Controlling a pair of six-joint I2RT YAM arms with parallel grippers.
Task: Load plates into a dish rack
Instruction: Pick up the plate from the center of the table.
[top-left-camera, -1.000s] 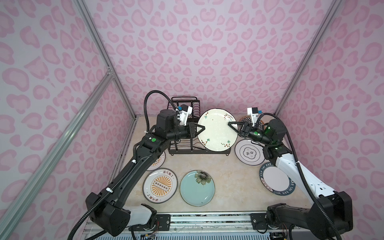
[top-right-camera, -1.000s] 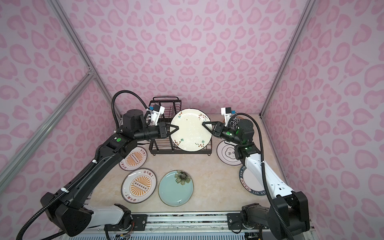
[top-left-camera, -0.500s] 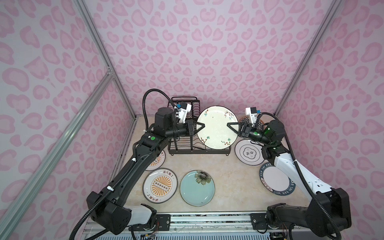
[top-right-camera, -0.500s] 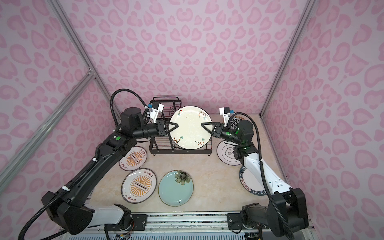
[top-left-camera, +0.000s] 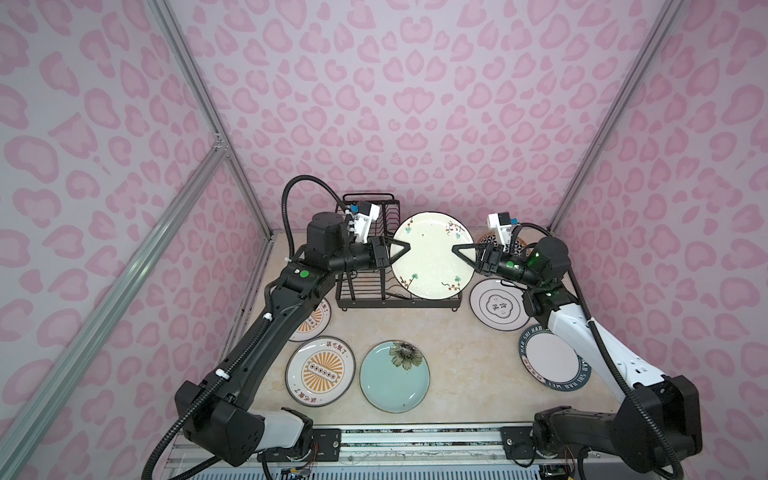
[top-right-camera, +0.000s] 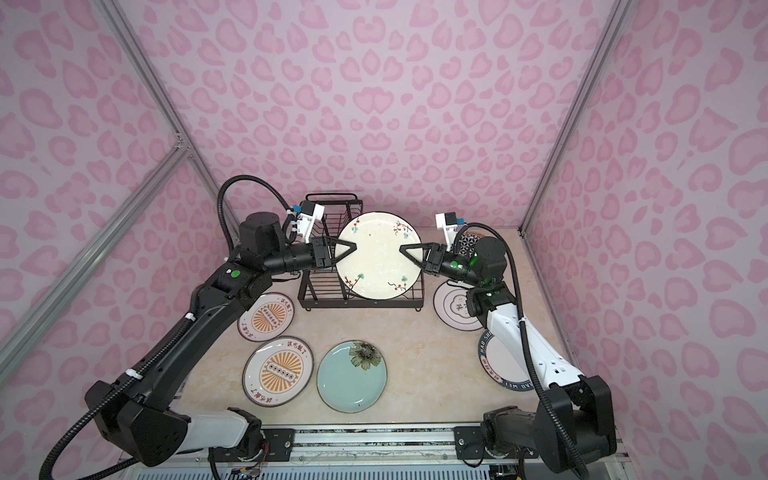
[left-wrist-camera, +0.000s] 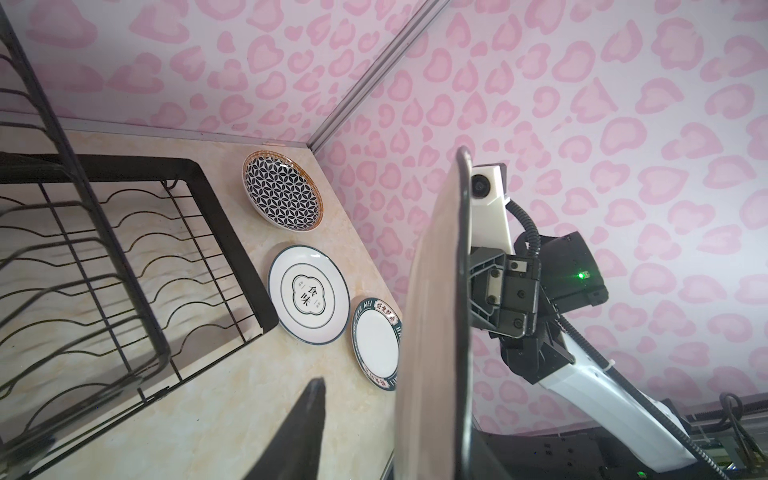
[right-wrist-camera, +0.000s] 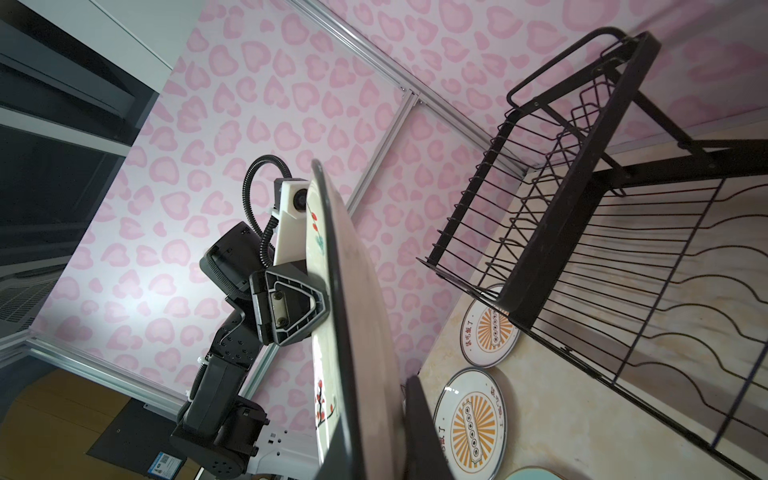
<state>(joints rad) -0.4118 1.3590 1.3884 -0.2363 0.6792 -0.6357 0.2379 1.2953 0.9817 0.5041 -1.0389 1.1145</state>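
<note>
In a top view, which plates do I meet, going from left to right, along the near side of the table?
nearer orange sunburst plate → pale teal flowered plate → plate with dark lettered rim

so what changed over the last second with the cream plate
The right gripper closed on the cream sprigged plate at its rim, and the left gripper then opened, letting go, though its jaws still straddle the opposite rim. The plate rose slightly. The dish rack and the plates lying flat, like the pale teal flowered plate, stayed put.
</note>
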